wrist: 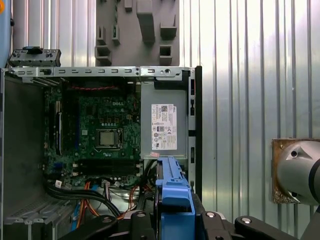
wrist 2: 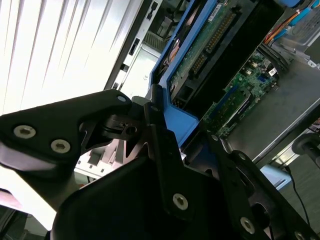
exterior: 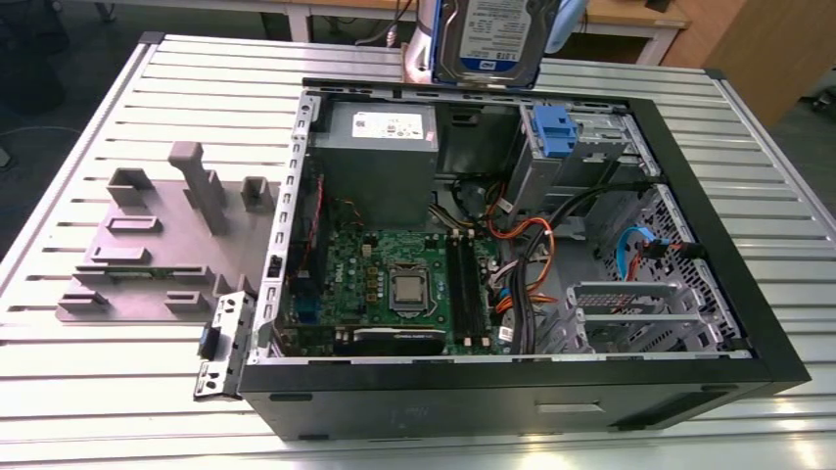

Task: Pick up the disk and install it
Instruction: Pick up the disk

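You are seeing the disk (exterior: pixel 494 39) hanging upright over the rim of the open computer case (exterior: pixel 523 392); the case is lying on the table (exterior: pixel 105 392), a grey fixture plate (exterior: pixel 157 250) sitting toward the exterior view's left.

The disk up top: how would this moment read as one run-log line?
end effector: shut on disk | disk: aloft, at edge of open computer case | installed: not yet

Lab workshop: ribbed metal table (exterior: pixel 770 196), 1 opened computer case (exterior: pixel 523 397) (grey fixture plate (exterior: pixel 144 257) alongside)
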